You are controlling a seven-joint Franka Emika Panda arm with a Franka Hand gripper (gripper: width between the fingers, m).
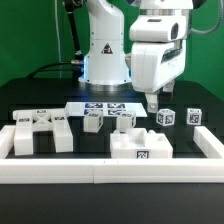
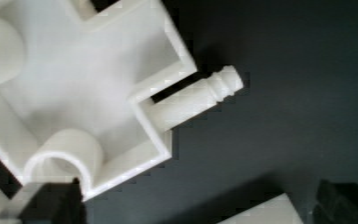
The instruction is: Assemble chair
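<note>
— Jaws spread wide and empty: our gripper point(image 1: 150, 104) hangs over the table point(image 1: 30, 100), grasping nothing.
— Where do we find the chair parts point(image 1: 122, 120)?
— Scattered, in the exterior view: the largest part point(image 1: 40, 132) at nine o'clock from our gripper, a notched block point(image 1: 140, 146) at six, small cubes point(image 1: 166, 118) at four.
— And progress?
— Barely begun, we judge. We see no two pieces joined. In the wrist view a pegged part point(image 2: 105, 90) lies beneath our fingertips point(image 2: 43, 205), untouched; every joint is left to make.
</note>
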